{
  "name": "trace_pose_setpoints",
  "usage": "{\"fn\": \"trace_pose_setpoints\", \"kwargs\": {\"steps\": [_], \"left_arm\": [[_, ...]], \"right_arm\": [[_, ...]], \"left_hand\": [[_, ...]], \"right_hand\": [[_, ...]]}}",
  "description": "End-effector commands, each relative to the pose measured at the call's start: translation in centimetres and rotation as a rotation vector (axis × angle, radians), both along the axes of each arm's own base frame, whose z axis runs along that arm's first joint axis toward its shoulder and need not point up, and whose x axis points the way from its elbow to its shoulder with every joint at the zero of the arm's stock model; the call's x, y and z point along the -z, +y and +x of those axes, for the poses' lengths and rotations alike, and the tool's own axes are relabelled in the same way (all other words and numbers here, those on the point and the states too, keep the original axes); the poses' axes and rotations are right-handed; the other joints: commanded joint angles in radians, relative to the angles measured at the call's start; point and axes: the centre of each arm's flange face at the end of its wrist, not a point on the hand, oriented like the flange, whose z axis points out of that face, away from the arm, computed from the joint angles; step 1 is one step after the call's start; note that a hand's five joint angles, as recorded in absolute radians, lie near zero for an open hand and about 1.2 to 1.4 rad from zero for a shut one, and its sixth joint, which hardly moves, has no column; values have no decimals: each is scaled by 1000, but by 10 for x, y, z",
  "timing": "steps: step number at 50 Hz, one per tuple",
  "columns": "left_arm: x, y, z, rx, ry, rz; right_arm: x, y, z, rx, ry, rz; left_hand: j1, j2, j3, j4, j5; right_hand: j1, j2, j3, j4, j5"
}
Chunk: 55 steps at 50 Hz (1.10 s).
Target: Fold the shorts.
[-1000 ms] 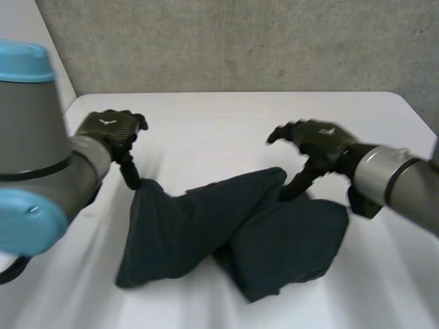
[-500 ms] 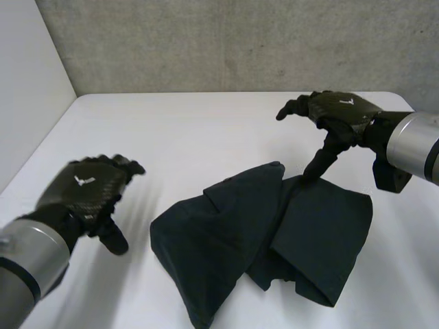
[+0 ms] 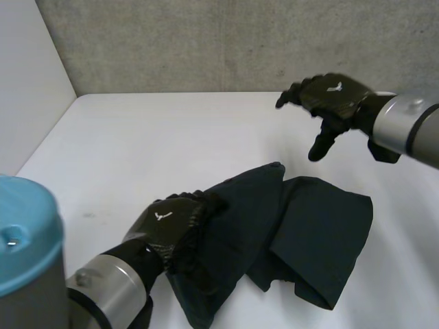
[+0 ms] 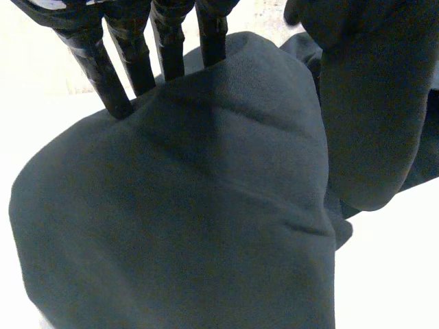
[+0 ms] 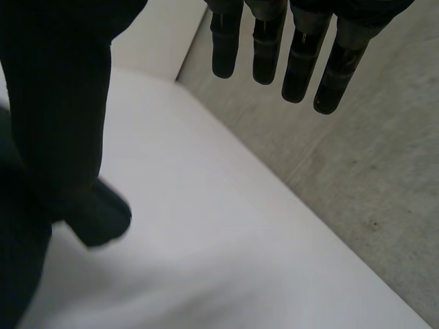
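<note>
Two black hands, one pair of dark shorts, one white table. Item one, lower left of the head view: the left arm's light-blue cap above a grey wrist segment that reaches toward the centre. Item two: the left hand, hovering palm down above the left-hand edge of the shorts, in the lower middle of the frame. In the left wrist view its fingers are straight, and their tips are in plain view in front of the cloth. The thumb stands apart from them. The hand is open and neither presses the cloth nor clasps it. Item three: the shorts, dark navy or black, lie crumpled across the lower centre and lower right of the head view. One panel lies over another, and a point of cloth rises toward the middle of the frame. Item four: the table, bare white surface around the cloth on all sides. Item five, upper right of the head view: the right hand, raised above the table beyond the shorts' far edge and apart from the cloth. In the right wrist view its fingers hang straight and spread, the thumb is held well away from them, and nothing lies between. That hand is open and empty. Item six, farthest: a grey concrete wall along the top of the frame, and a pale side panel at the upper left.
</note>
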Motion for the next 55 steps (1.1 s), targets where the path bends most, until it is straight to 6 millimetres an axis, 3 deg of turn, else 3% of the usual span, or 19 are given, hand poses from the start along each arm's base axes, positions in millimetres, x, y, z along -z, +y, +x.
{"fn": "trace_pose_setpoints", "kwargs": {"steps": [1, 10, 13, 14, 19, 22, 24, 27, 34, 40, 44, 49, 55], "left_arm": [[21, -11, -12, -120, -13, 47], [44, -22, -26, -206, -53, 6], [54, -26, -30, -212, -56, 5], [55, -28, -31, -212, -53, 3], [70, -37, -38, -228, -59, -6], [74, -46, -35, -276, -71, -14], [73, -55, -31, -318, -78, -36], [69, -65, -26, -345, -78, -50], [1, -84, -10, -291, -154, -291], [-68, -79, -19, -95, -180, -567], [-101, -77, -19, -70, -139, -625], [-129, -68, -13, -61, -148, -609], [-167, -42, 7, -50, -140, -615]], "right_arm": [[52, -21, 14, -100, 132, -7], [93, -10, 34, -223, 72, 161], [103, 1, 45, -253, 52, 226], [105, 2, 46, -254, 48, 237], [116, 6, 57, -270, 20, 269], [116, 1, 60, -256, 1, 243], [110, -4, 60, -216, -20, 220], [87, -6, 54, -152, -37, 165], [12, 13, 38, -76, -35, -55], [-38, 38, 31, -72, -76, -184], [-66, 51, 24, -39, -102, -253], [-107, 70, 5, 85, -139, -352], [-148, 111, -15, 113, -167, -431]], "left_hand": [[98, 70, 73, 71, 72], [89, 61, 64, 62, 63], [86, 59, 62, 59, 60], [83, 56, 59, 56, 57], [127, 99, 102, 100, 101], [639, 612, 615, 613, 613], [860, 832, 835, 833, 834], [1083, 1056, 1059, 1057, 1057], [1128, 1100, 1103, 1101, 1102], [1128, 1100, 1103, 1101, 1102], [1128, 1100, 1103, 1101, 1102], [1128, 1100, 1103, 1101, 1102], [1128, 1100, 1103, 1101, 1102]], "right_hand": [[103, 52, 74, 73, 57], [123, 73, 94, 94, 78], [264, 213, 235, 234, 218], [322, 272, 293, 293, 277], [1113, 1062, 1084, 1083, 1067], [1115, 1064, 1086, 1085, 1069], [1115, 1064, 1086, 1085, 1069], [1115, 1064, 1086, 1085, 1069], [1115, 1064, 1086, 1085, 1069], [1115, 1064, 1086, 1085, 1069], [1115, 1064, 1086, 1085, 1069], [1115, 1064, 1086, 1085, 1069], [1115, 1064, 1086, 1085, 1069]]}}
